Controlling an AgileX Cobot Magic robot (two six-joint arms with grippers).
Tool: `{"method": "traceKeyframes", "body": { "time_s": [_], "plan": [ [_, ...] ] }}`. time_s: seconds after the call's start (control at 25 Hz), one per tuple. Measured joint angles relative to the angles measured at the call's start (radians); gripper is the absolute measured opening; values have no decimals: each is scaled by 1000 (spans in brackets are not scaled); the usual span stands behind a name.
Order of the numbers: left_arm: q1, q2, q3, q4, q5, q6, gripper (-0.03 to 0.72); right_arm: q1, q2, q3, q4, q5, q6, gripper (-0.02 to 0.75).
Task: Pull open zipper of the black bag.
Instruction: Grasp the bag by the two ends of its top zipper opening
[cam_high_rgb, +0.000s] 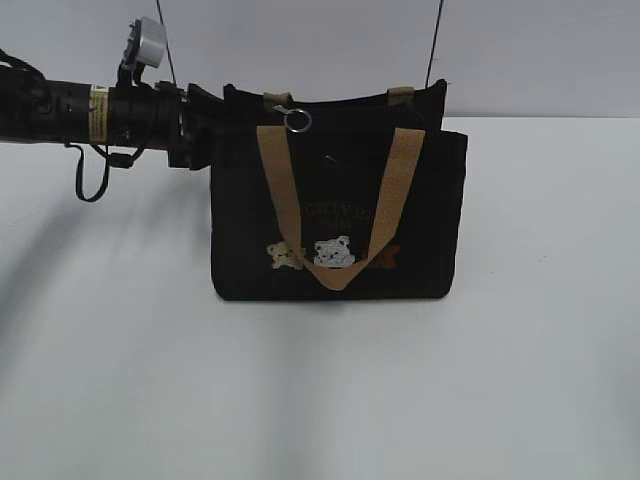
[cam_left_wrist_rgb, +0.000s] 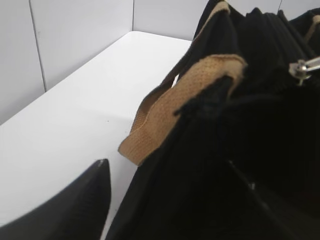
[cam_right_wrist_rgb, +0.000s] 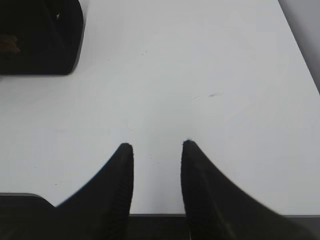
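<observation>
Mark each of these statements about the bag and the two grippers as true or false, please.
1. The black bag stands upright on the white table. True.
2. The right gripper holds the silver ring. False: it hangs open above bare table, holding nothing.
3. The left arm reaches the bag from its left end, near the top. True.
4. The front tan handle stands straight up. False: it hangs down over the bag's front, across the bears.
5. The ring lies on the table. False: it sits at the bag's top edge.
</observation>
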Motion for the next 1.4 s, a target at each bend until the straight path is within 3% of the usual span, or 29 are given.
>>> {"method": "traceKeyframes", "body": {
  "time_s": [0.08,0.24,0.32,1.4],
  "plan": [
    [0,0,-1,0,0,0,421,0,0,0,0,0,0,249],
    [0,0,-1,2,0,0,117,0,0,0,0,-1,0,249],
    [0,0,-1,3,-1,0,27,0,0,0,0,-1,0,249],
    [0,0,-1,16,-7,0,13,0,63,-30,15,-9,0,249]
  ]
}}
